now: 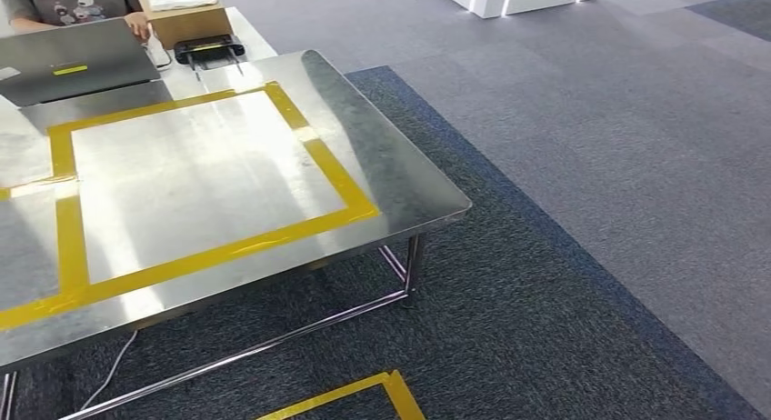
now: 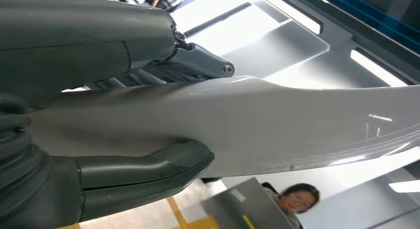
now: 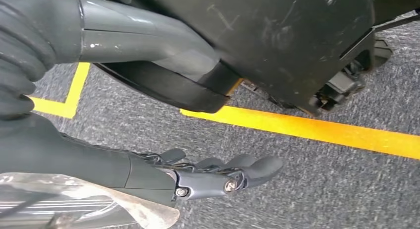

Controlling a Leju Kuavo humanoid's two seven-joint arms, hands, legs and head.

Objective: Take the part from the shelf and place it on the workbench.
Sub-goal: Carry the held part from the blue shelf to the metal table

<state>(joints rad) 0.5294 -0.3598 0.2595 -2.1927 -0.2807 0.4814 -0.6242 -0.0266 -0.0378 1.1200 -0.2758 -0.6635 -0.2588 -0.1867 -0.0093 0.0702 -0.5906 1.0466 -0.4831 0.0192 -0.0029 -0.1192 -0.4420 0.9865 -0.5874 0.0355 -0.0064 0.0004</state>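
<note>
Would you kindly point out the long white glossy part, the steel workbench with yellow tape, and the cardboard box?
Long white glossy part (image 2: pixel 277 125): left wrist view, on its broad middle surface.
Steel workbench with yellow tape (image 1: pixel 400 179): head view, on bare metal near its right edge.
Cardboard box (image 1: pixel 186 22): head view, on its front face.

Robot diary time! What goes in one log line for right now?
left hand: holds long glossy white part | right hand: holds nothing, above grey carpet | shiny steel workbench with yellow tape rectangle: ahead, part not placed yet
</note>
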